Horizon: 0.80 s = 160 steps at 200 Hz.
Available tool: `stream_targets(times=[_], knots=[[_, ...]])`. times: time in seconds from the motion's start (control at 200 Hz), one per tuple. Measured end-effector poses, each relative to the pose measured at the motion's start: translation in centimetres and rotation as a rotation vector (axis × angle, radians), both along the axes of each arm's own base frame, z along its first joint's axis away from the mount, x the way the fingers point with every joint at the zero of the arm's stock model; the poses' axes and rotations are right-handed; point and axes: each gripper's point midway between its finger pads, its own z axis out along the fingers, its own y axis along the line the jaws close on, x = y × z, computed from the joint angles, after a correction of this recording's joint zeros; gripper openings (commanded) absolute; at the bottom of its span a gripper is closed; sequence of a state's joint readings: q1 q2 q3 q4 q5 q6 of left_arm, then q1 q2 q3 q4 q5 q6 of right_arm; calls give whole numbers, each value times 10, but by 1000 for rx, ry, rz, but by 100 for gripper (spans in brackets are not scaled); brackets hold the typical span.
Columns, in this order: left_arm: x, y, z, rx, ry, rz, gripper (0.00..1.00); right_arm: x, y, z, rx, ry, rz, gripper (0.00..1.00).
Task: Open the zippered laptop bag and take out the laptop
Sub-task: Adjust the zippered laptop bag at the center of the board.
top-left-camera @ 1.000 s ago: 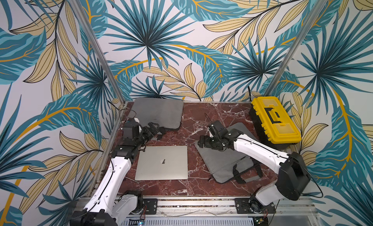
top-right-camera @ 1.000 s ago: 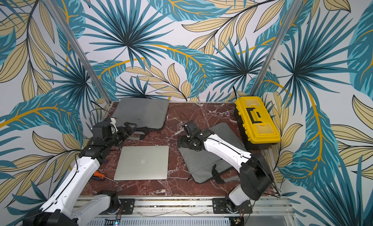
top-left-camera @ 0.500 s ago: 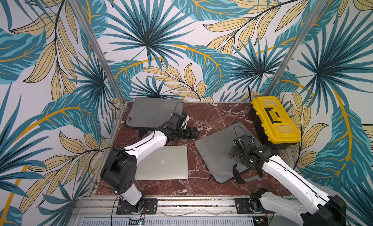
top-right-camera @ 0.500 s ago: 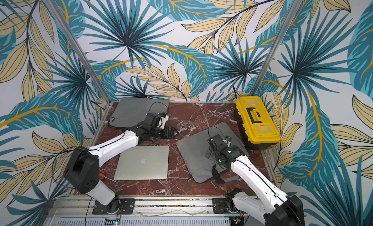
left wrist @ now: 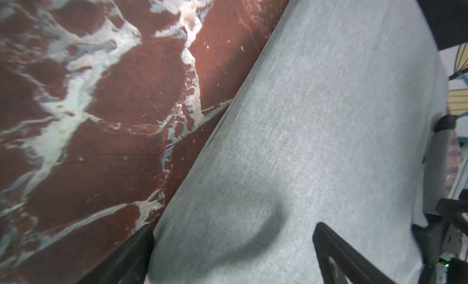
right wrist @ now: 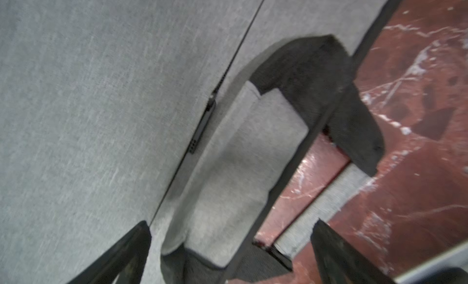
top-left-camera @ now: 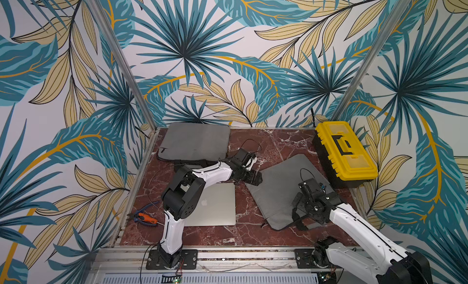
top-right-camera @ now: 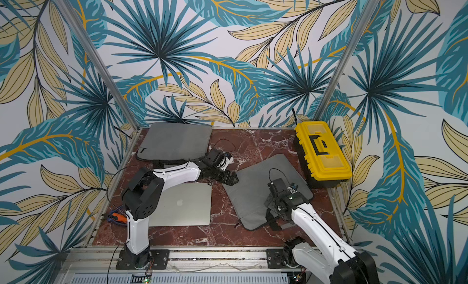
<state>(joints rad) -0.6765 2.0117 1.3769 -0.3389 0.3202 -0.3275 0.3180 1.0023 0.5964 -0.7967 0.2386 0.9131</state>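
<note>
Laptop bag [top-left-camera: 277,194]: grey, flat on the table [top-left-camera: 266,143], just beside the yellow toolbox [top-left-camera: 344,151].
Laptop [top-left-camera: 217,206]: silver, closed, out on the table, beyond the bag from the toolbox.
Left end effector [top-left-camera: 254,178]: spread, over the bag's edge farthest from the toolbox.
Right end effector [right wrist: 231,225]: spread above the bag's handle [right wrist: 253,156], gripping nothing.

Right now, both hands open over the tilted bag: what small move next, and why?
Probably close the left hand on a corner of the laptop bag to steady it: it sits open at that edge, while the right hand hovers open above the handle.
</note>
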Motion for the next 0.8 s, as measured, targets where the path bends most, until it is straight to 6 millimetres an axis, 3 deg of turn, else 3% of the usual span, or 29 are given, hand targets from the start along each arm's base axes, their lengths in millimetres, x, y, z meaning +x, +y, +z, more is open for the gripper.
stream_targets(times=[0.075,0.27,0.451,0.801], knots=[[-1,-1,-4,6,-3,-20,94,7,4,-6,22,-4,0,99],[-6,0,-7,17,-14,-59,81,31,14,-20,50,-6,47,94],[-10,2,-9,37,-37,-80,73,58,23,-20,55,-13,113,93],[-6,6,-12,89,-71,-48,65,91,30,-21,33,100,230,89]])
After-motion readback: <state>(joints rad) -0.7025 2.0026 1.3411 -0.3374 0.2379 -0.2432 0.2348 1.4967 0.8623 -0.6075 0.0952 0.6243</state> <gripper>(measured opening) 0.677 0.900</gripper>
